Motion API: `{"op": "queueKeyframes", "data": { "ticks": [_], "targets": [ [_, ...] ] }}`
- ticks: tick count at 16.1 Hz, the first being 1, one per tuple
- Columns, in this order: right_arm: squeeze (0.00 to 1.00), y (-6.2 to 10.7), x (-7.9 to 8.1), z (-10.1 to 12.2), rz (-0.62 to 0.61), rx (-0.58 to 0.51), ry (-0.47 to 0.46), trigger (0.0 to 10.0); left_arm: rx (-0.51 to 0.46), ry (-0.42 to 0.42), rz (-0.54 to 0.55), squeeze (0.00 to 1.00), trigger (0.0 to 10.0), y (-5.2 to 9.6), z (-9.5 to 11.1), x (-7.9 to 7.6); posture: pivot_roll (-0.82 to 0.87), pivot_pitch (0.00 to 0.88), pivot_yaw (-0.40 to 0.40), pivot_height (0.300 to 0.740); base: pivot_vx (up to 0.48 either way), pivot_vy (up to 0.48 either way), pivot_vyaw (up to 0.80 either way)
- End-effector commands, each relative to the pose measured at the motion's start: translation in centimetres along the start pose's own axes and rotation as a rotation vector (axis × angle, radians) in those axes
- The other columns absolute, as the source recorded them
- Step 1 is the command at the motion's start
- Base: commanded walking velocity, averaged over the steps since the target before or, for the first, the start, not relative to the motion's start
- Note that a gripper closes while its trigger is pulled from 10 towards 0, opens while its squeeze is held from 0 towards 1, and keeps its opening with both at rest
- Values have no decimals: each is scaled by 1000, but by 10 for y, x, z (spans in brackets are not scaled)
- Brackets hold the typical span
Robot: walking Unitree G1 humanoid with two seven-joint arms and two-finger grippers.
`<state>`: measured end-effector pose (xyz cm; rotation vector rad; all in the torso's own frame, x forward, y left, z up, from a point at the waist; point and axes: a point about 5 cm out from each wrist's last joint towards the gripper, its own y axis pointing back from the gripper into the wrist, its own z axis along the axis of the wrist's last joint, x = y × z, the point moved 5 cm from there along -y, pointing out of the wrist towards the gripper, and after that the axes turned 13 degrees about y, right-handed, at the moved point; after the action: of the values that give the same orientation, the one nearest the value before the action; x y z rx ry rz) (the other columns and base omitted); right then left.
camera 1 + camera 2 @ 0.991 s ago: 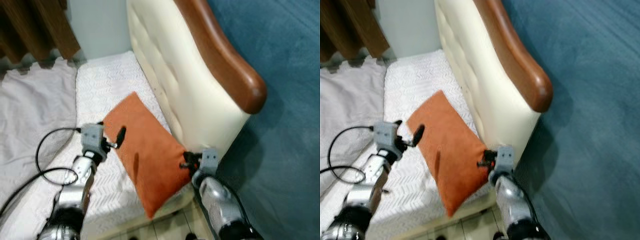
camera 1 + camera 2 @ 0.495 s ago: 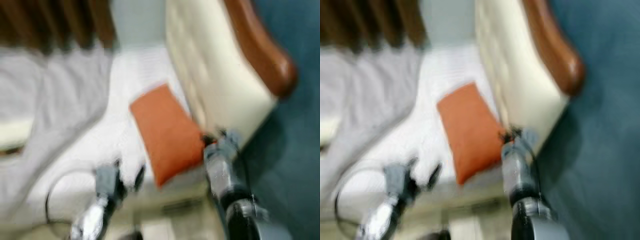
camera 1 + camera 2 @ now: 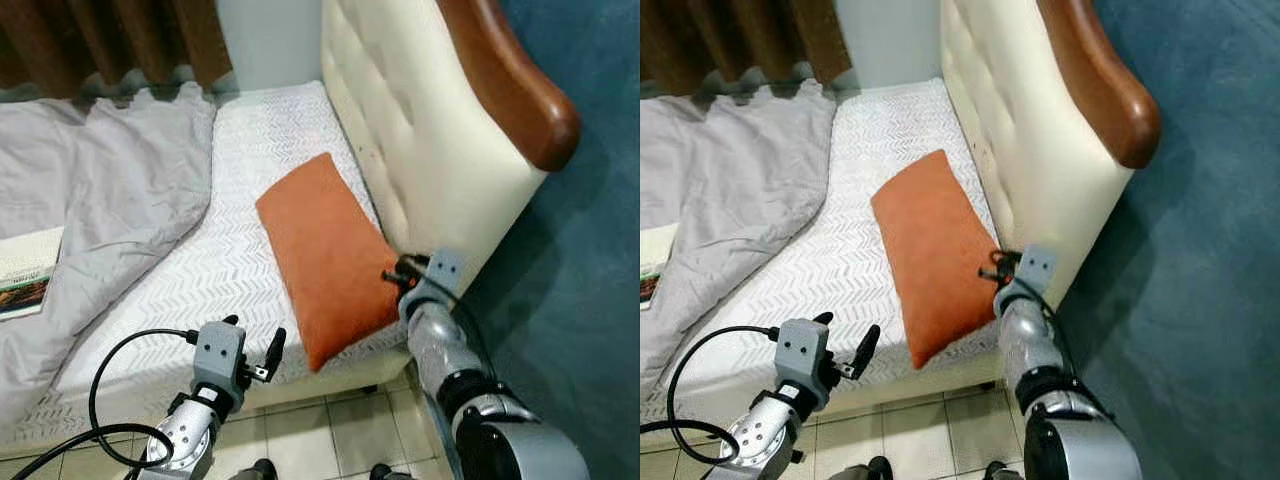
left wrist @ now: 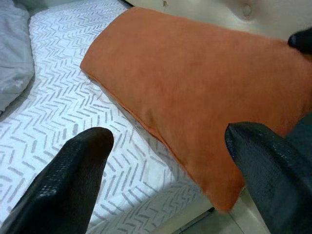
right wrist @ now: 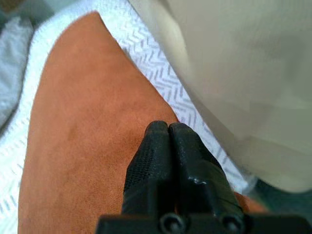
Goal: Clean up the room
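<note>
Right gripper [image 3: 392, 277]: you had its two black fingers pressed together, the cushion's edge pinched between them, the tips at the near right edge of the orange cushion [image 3: 325, 255], close by the headboard.
Left gripper [image 3: 268, 358]: you had it spread wide and empty, low at the bed's near edge, apart from the cushion; its wrist view looked across the cushion between the fingers [image 4: 73, 170].
Orange cushion: it lay flat on the white chevron-patterned mattress cover [image 3: 245, 170], long side just beside the cream tufted headboard [image 3: 420, 140], near corner overhanging the mattress edge.
Grey duvet [image 3: 100, 190]: it was bunched over the robot's left part of the bed, well apart from the cushion.
Book or magazine [image 3: 25, 270]: it rested on the duvet at the far left of the eye views; the title was too small to read.
Floor: pale tiles [image 3: 320, 440] showed below the bed, and a teal wall surface [image 3: 590, 300] to the right.
Step in hand, as judged: placing or squaring the cushion at the head of the bed.
Advice: you would do well to nudge the overhanging corner inward with the closed right fingers, pushing along the cushion's length, not down into it.
Caution: you should have kept the left gripper's cable [image 3: 120, 380] clear of the bed frame.
</note>
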<state>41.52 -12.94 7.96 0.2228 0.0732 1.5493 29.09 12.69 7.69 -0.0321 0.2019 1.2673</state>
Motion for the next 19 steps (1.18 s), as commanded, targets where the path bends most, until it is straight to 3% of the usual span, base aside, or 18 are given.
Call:
{"op": "queueKeyframes", "data": {
  "ticks": [1,3,5,6,9,11,13,15,17,19],
  "targets": [
    [1000,2,5,-4,20,-2,14,10000,43,-11,6,0,10000,3,-10,1,-1,202,-9,740,0,0,0],
    [1000,3,7,-10,27,15,-29,10000,44,-12,9,0,10000,2,-10,2,3,198,-7,740,0,0,0],
    [1000,4,5,-20,4,63,-198,10000,42,-21,13,0,10000,1,-10,4,7,195,-8,740,0,0,0],
    [1000,4,4,-17,2,50,-199,10000,39,-24,13,0,10000,1,-9,4,7,193,-9,740,0,0,0],
    [1000,2,8,14,37,-105,-5,10000,35,-39,13,0,10000,1,-9,5,6,183,-11,740,0,0,0],
    [1000,6,13,26,76,-191,80,10000,35,-43,15,0,10000,1,-10,5,4,178,-13,740,0,0,0],
    [1000,12,14,26,99,-232,100,10000,37,-44,20,0,10000,2,-11,6,2,172,-18,740,0,0,0],
    [1000,45,1,11,146,-293,184,10000,29,-15,44,0,10000,7,-11,10,-6,134,-26,740,0,0,0],
    [1000,87,-26,-25,155,-226,239,10000,2,-29,54,0,10000,8,-6,9,-17,72,-22,740,0,0,0],
    [1000,100,-43,-44,146,-169,273,10000,-12,-45,70,0,10000,2,-5,12,-27,42,-13,740,0,0,0]
  ]
}}
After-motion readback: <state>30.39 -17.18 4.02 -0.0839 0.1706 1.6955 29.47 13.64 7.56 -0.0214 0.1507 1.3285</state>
